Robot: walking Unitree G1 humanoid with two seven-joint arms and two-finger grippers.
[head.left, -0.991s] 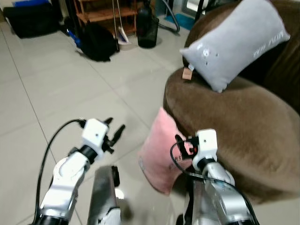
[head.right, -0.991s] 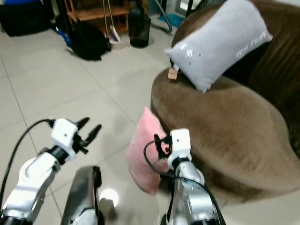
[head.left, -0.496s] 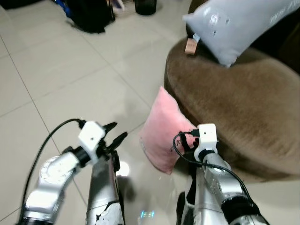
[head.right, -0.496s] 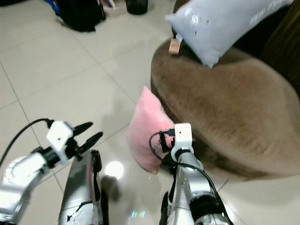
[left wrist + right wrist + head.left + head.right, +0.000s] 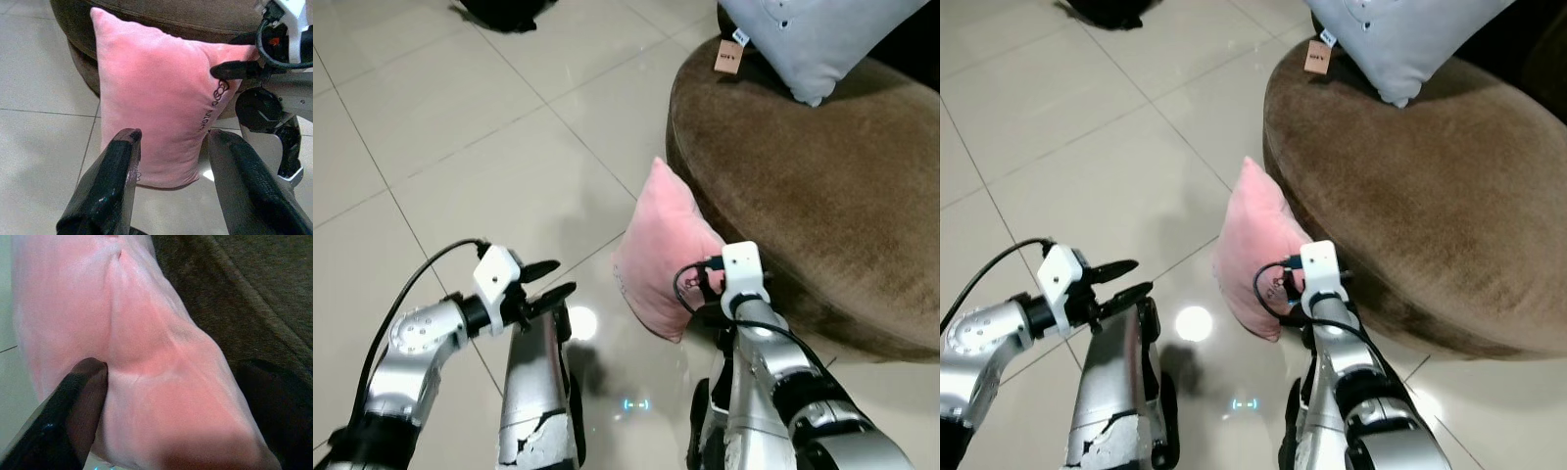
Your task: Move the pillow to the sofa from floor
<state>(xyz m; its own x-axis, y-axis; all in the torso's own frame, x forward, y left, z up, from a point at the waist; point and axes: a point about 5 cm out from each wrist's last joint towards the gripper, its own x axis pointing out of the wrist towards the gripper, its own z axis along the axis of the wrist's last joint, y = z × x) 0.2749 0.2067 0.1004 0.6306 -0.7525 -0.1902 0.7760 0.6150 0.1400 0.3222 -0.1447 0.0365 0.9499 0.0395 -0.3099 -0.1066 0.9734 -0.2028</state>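
Right gripper (image 5: 166, 396) at lower centre of the head views, pressed up against the pink pillow (image 5: 668, 250); fingers (image 5: 73, 411) spread wide, one on the pillow's face and the other dark against the brown sofa (image 5: 803, 186) on the far side, so straddling the pillow's edge, probably touching it though no firm clamp can be made out. Left gripper (image 5: 546, 282) at lower left of the head views, hovering above the tiled floor (image 5: 460, 127), jaws parted, pointed toward the pillow but apart from it; through its wrist camera, the pillow framed between its two black fingers (image 5: 110, 181). Pillow standing on edge on the floor at centre frame, leaning against the sofa's rounded front, dark lettering down one side. Farther up, at upper right, a grey pillow (image 5: 822, 34) lying on the sofa seat, a small tag (image 5: 729, 56) hanging from its corner. At the top edge, a black bag (image 5: 504, 12) on the tiles.
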